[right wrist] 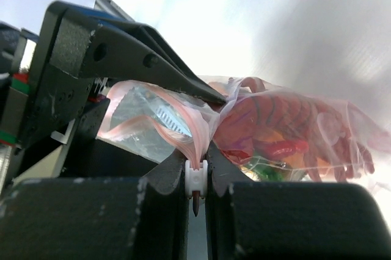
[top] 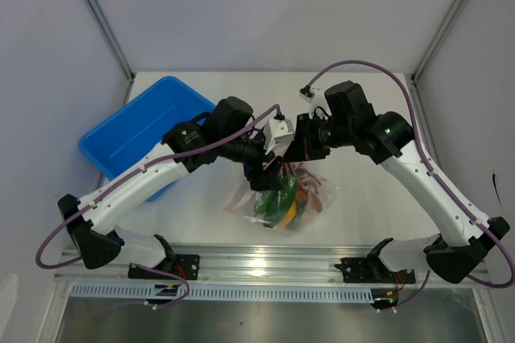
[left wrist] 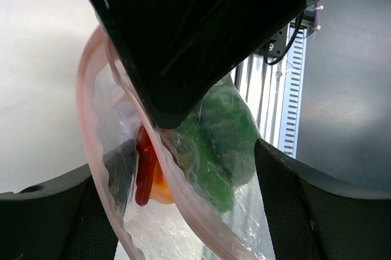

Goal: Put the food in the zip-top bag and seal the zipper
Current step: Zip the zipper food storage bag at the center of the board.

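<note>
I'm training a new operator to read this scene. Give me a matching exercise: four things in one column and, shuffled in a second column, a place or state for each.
1. left gripper
2. right gripper
3. blue bin
4. food

A. inside the zip-top bag
B. shut on the zipper
C. open, one finger on either side of the bag
D. far left of the table

Pairs: 1-C, 2-B, 3-D, 4-A

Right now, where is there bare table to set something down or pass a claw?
Bare table lies behind the claws, right of the blue bin, and between the zip-top bag and the right arm. Crowded: the centre, where left claw and right claw meet over the bag.
</note>
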Controlling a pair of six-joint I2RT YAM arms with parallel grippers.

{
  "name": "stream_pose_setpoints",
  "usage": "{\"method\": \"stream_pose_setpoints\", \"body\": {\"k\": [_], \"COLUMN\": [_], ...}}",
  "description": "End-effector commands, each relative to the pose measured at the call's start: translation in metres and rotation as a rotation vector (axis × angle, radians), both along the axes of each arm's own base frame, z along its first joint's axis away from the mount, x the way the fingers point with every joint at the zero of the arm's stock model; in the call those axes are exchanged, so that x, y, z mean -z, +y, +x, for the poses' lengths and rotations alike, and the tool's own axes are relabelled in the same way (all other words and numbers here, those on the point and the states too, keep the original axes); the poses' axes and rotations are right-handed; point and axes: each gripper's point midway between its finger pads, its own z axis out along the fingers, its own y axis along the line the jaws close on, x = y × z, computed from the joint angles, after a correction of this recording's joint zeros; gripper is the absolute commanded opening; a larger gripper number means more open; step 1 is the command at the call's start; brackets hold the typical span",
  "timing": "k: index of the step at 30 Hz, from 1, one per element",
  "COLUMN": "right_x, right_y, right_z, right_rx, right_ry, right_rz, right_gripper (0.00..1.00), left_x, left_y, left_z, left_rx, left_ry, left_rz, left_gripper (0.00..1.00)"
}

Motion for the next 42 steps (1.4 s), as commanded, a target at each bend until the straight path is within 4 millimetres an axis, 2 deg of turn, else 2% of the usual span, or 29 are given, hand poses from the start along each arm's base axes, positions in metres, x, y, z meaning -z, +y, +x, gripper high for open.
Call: {"method": "stream_pose_setpoints", "body": {"k": [1, 6, 12, 20, 24, 29, 30, 31, 35, 39, 42], "right_x": [-0.041, -0.047, -0.043, -0.046, -0.045, -0.043, -0.044, -0.042, -0.037, -0.031, -0.03], "right_y": [0.004, -0.002, -0.004, -0.006, -0.004, 0.001, 0.003, 0.004, 0.007, 0.007, 0.003], "right_z": [0.014, 0.016, 0.017, 0.023, 0.025, 0.018, 0.016, 0.014, 0.003, -0.01, -0.012], "right_rx": [0.107, 0.147, 0.164, 0.198, 0.203, 0.129, 0.11, 0.086, 0.002, -0.071, -0.071], "right_ry": [-0.072, -0.076, -0.06, -0.08, -0.079, -0.097, -0.1, -0.111, -0.13, -0.13, -0.129], "right_rz": [0.099, 0.078, 0.056, 0.031, 0.026, 0.042, 0.051, 0.051, 0.09, 0.136, 0.134], "right_gripper": [0.0, 0.0, 0.0, 0.0, 0.0, 0.0, 0.0, 0.0, 0.0, 0.0, 0.0], "left_x": [-0.003, -0.002, -0.001, -0.005, -0.008, -0.018, -0.017, -0.024, -0.01, 0.0, 0.002], "left_y": [0.007, 0.018, 0.024, 0.022, 0.021, 0.01, 0.008, 0.004, -0.007, -0.012, -0.014], "left_z": [-0.009, -0.01, -0.012, -0.02, -0.024, -0.017, -0.016, -0.018, -0.022, -0.028, -0.032], "left_rx": [-0.018, -0.053, -0.082, -0.09, -0.077, -0.073, -0.068, -0.046, 0.024, 0.094, 0.13], "left_ry": [0.015, -0.003, -0.002, 0.068, 0.095, 0.088, 0.096, 0.103, 0.154, 0.184, 0.201], "left_rz": [-0.003, 0.007, 0.013, 0.001, -0.003, -0.027, -0.019, -0.031, -0.018, -0.024, -0.036], "left_gripper": [0.78, 0.77, 0.73, 0.63, 0.64, 0.65, 0.61, 0.59, 0.41, 0.33, 0.29]}}
